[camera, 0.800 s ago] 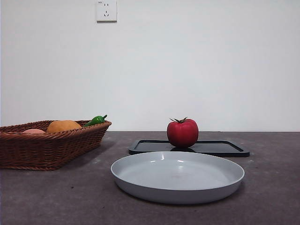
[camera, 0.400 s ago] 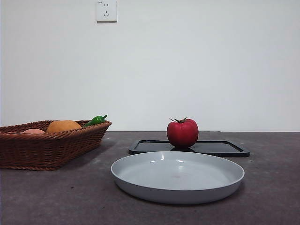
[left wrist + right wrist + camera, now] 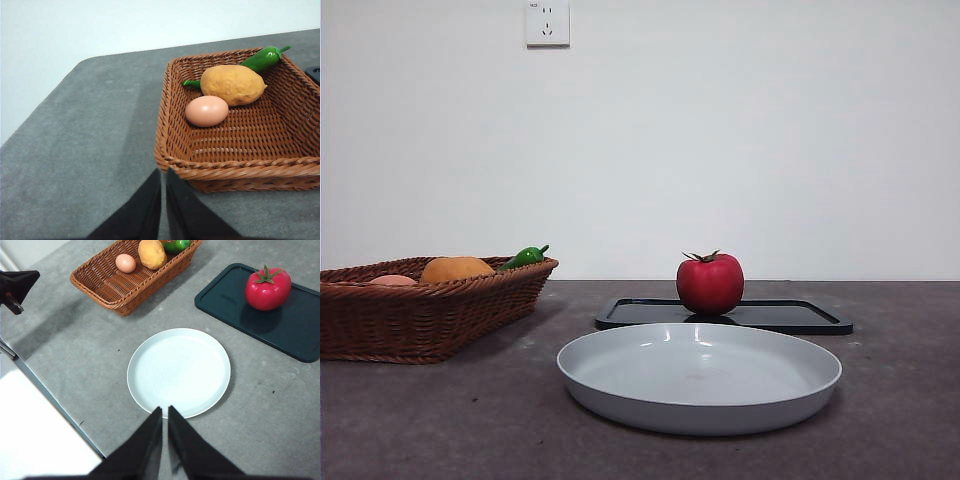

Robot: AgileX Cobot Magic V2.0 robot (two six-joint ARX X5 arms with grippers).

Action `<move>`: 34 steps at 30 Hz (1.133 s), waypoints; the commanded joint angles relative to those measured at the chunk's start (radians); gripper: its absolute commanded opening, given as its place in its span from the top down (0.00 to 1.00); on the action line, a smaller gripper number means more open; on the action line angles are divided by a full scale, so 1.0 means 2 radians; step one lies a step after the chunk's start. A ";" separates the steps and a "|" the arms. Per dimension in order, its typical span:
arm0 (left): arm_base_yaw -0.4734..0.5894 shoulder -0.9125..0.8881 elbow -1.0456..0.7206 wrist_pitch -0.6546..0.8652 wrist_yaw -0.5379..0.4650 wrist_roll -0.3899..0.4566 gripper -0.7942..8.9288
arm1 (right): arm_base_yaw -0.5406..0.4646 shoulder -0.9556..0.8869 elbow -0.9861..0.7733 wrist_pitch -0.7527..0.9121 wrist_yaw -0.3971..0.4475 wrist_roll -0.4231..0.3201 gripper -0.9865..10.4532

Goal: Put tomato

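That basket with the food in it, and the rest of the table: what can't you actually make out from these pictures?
- Basket: in the front view its wall hides most of the pale egg-shaped item; the left edge crops it.
- Green pepper: the orange lumpy item covers its middle in the left wrist view.
- Black tray: the right wrist view's right edge crops it.
- Tomato: its back faces away in the front view.
- Both arms: absent from the front view.

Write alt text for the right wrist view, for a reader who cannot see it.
A red tomato sits on a dark tray on a grey table, beyond an empty white plate. A wicker basket nearby holds a pale egg-shaped item, a potato and a green pepper. The right pincer, nearly closed, hangs over the plate's near rim.
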 commanded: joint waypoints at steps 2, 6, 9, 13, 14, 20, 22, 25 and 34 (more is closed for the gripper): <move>0.001 -0.001 -0.010 -0.002 -0.001 -0.005 0.90 | 0.002 0.002 0.004 0.005 0.000 0.005 0.91; 0.001 -0.001 -0.010 -0.002 -0.001 -0.005 0.90 | 0.002 0.002 0.004 0.005 0.000 0.005 0.91; 0.001 -0.001 -0.010 -0.002 -0.001 -0.005 0.90 | 0.002 0.002 0.004 0.005 0.000 0.005 0.91; 0.001 -0.001 -0.010 -0.002 -0.001 -0.005 0.90 | 0.002 0.002 0.004 0.005 0.000 0.005 0.91; 0.001 -0.001 -0.010 -0.002 -0.001 -0.005 0.90 | 0.002 0.002 0.004 0.005 0.000 0.005 0.91; 0.001 -0.001 -0.010 -0.002 -0.001 -0.005 0.90 | -0.025 -0.005 0.003 0.030 0.004 -0.017 0.91; 0.001 -0.001 -0.010 -0.002 -0.001 -0.005 0.90 | -0.051 -0.014 0.000 0.060 0.003 -0.018 0.91; 0.001 -0.001 -0.010 -0.002 -0.001 -0.005 0.90 | -0.098 -0.039 -0.019 0.122 0.004 -0.017 0.91; 0.001 -0.001 -0.010 -0.002 -0.001 -0.005 0.90 | -0.221 -0.156 -0.194 0.335 0.004 -0.018 0.91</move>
